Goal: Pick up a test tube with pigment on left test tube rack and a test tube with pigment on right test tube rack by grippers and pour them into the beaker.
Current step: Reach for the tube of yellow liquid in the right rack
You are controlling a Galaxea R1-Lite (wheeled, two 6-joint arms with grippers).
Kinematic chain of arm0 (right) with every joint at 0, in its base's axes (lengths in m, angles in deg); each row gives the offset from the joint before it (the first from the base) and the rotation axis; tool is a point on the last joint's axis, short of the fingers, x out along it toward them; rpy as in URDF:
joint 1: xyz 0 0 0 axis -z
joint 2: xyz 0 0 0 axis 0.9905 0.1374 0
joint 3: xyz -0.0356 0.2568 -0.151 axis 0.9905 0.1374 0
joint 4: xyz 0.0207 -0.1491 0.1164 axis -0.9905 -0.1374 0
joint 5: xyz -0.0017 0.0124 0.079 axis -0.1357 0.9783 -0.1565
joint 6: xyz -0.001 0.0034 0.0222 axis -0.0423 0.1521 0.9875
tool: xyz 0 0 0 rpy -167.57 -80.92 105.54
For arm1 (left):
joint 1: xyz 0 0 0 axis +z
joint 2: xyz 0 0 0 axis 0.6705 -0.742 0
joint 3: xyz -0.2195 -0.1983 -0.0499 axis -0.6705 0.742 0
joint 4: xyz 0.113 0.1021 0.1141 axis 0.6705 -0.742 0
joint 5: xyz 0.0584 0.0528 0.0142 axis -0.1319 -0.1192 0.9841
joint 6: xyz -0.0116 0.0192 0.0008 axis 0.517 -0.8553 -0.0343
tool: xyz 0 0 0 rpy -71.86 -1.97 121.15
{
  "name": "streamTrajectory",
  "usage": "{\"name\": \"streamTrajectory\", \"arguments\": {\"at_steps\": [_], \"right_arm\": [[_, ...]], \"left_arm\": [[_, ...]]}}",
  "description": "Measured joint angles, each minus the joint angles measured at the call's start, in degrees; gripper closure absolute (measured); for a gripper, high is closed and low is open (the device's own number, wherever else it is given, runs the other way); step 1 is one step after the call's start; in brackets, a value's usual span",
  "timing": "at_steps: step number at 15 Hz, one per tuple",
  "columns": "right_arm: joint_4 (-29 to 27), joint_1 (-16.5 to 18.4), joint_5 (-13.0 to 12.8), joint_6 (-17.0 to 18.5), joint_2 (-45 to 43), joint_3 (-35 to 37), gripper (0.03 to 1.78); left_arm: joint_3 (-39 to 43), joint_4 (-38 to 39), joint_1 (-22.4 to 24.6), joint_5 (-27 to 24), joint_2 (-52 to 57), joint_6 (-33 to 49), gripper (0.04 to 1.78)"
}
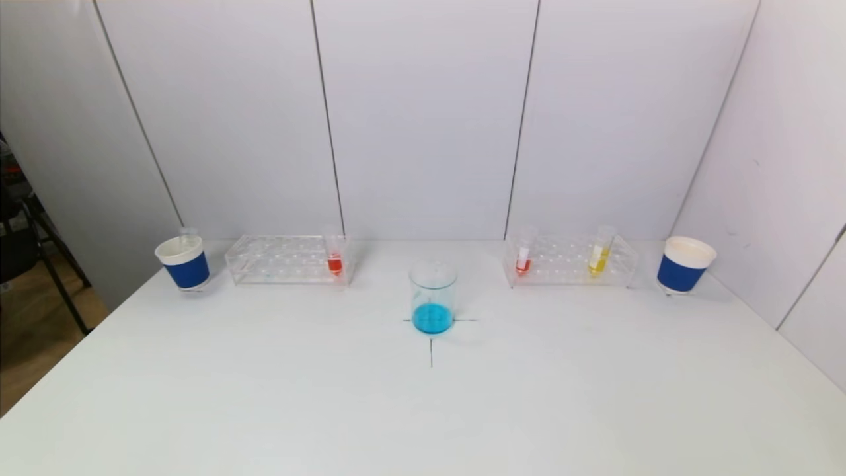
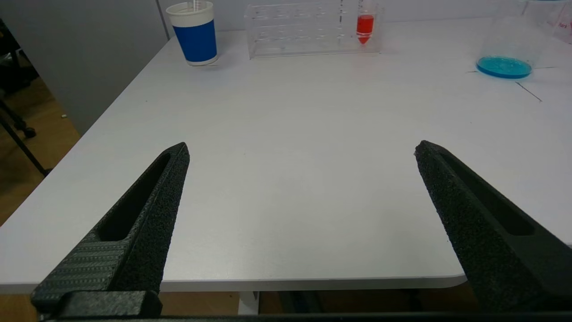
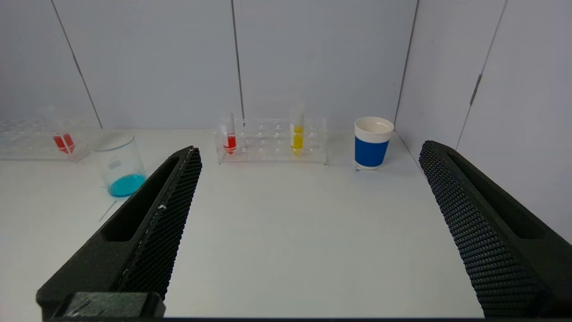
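Standing on a cross mark at the middle of the white table (image 1: 264, 396), a glass beaker (image 1: 433, 296) holds a shallow layer of blue liquid in the head view. Behind it to the left, the left test tube rack (image 1: 277, 259) carries one red-filled tube (image 1: 335, 256) at its inner end; the right test tube rack (image 1: 572, 261) holds a red tube (image 1: 524, 254) and a yellow tube (image 1: 600, 252). A blue-banded paper cup (image 1: 183, 262) sits outside the left rack (a clear tube appears to stand in it, though that is hard to confirm), and a second cup (image 1: 684, 264) sits beyond the right rack. Neither arm shows here.

In the left wrist view, the left gripper (image 2: 301, 150) hovers over the table's near edge, fingers (image 2: 147, 214) spread wide and holding nothing, well short of the rack.

In the right wrist view, the right gripper (image 3: 310, 150) likewise has its fingers (image 3: 473, 223) wide apart and empty, facing the right rack from well back.
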Motion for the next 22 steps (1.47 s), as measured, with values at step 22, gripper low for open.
{"name": "streamTrajectory", "arguments": {"at_steps": [22], "right_arm": [[57.1, 0.9, 1.4, 0.6, 76.5, -8.4, 0.04]], "left_arm": [[0.0, 0.0, 0.0, 0.0, 0.0, 0.0, 0.06]]}}
